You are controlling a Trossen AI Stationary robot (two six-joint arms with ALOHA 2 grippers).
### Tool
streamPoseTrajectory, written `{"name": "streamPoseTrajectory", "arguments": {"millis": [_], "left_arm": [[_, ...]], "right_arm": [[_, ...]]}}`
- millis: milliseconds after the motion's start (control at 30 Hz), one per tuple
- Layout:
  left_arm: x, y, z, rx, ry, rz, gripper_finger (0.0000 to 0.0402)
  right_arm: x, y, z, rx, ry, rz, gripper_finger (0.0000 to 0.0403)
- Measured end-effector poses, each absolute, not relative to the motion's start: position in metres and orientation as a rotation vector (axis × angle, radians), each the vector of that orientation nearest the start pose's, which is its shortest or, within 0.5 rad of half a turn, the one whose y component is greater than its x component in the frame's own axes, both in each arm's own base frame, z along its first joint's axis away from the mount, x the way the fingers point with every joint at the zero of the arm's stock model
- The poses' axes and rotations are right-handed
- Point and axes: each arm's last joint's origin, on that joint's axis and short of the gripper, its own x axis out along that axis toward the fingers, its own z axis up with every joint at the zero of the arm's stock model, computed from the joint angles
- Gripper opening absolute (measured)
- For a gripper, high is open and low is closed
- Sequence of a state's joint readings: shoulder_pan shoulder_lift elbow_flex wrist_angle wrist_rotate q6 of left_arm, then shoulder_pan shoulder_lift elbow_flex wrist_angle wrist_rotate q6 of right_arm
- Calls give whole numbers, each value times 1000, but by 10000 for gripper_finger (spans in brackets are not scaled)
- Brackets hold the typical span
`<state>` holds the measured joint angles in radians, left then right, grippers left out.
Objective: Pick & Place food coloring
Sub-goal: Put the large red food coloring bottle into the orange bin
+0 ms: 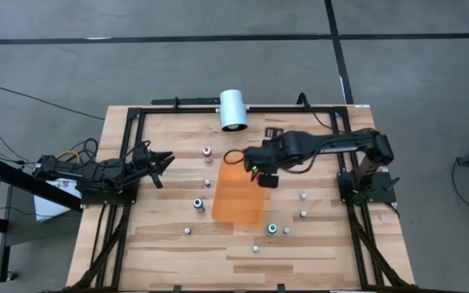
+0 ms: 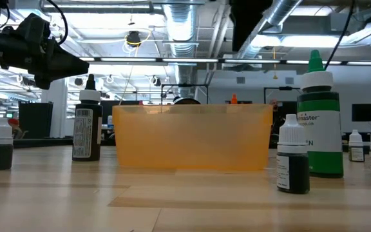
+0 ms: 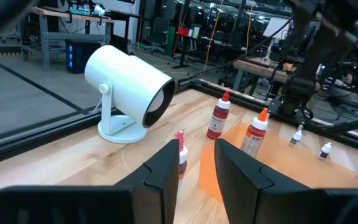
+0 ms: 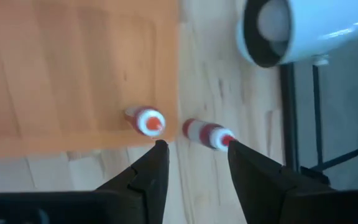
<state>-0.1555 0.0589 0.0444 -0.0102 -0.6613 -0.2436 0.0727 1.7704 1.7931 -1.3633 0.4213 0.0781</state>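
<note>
Right gripper hangs over the far end of the orange bin, fingers apart, nothing held; a red-capped bottle lies just outside the bin wall, another bottle stands inside. Remaining food coloring bottles scattered on the counter around the bin. Left gripper waits left of the bin, fingers nearly together, empty.

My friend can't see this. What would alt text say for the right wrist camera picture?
Looking down past the right claw, open over two red-and-white food coloring bottles: one stands in the orange tray, one outside its rim on the wooden table. A white cylinder lies beyond.
</note>
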Motion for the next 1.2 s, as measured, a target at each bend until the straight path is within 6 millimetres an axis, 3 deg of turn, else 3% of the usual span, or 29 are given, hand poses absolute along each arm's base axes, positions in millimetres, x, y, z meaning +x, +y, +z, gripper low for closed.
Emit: {"name": "streamPoseTrajectory", "arguments": {"millis": [167, 267, 600, 900, 1200], "left_arm": [[95, 3, 173, -228, -38, 506, 93], [94, 3, 173, -228, -38, 506, 93], [94, 3, 173, -228, -38, 506, 93], [94, 3, 173, -228, -38, 509, 93], [94, 3, 173, -228, -39, 511, 93]], "right_arm": [[316, -5, 361, -190, 1219, -392, 141], [307, -13, 360, -130, 1186, -380, 133], [268, -28, 309, -56, 1085, -422, 118], [230, -30, 281, 27, 871, -409, 118], [209, -32, 235, 73, 770, -444, 118]]}}
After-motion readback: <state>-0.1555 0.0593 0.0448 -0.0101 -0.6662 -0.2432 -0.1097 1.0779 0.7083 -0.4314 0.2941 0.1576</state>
